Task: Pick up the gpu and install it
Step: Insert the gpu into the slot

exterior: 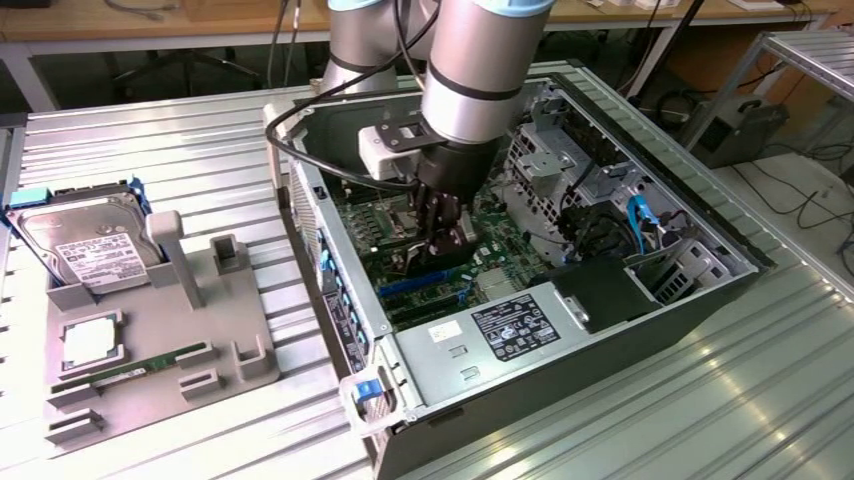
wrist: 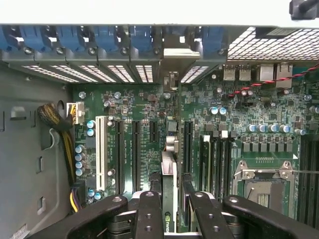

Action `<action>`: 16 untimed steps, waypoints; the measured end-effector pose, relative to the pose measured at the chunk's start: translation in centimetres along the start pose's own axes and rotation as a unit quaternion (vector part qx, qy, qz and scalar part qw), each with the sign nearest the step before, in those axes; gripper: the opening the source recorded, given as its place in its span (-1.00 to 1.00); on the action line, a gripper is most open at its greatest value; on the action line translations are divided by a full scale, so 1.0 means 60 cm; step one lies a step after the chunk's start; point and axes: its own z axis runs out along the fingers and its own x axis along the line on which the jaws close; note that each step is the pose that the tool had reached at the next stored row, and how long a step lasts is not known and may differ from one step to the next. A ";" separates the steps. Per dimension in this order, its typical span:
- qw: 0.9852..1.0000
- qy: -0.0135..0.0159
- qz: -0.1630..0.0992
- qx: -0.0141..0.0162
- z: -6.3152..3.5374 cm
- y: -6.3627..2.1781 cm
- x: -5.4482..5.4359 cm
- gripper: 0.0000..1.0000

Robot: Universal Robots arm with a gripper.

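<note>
Install step under way, pick-up done: the graphics card (wrist: 168, 172) is off the grey tray (exterior: 220, 335) that lies outside the computer case (exterior: 694, 310), on the exterior view's left, where the hard drive (exterior: 87, 240) and memory stick (exterior: 134, 365) lie. The card is now inside the case, held edge-on just above the motherboard (wrist: 239, 109), among the long black slots (wrist: 187, 144); whether it touches a slot I cannot tell. Its metal bracket end points at the case's rear wall with the vented slot covers (wrist: 137, 72). The fingers (wrist: 149, 204) are clamped on the card, one on each flat side. The arm (exterior: 481, 60) comes down steeply into the open case, the gripper (exterior: 447, 235) pointing almost straight down at the board. My judgement: seating calls for the card's edge square over its slot, the bracket lined up with the rear opening, then a firm straight press.
</note>
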 end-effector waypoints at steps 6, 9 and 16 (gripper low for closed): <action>1.000 0.000 0.000 0.000 0.003 0.001 0.000 -0.47; 1.000 0.000 0.000 0.000 0.003 0.001 0.001 -0.47; 1.000 0.000 0.000 0.000 0.003 0.001 0.004 -0.47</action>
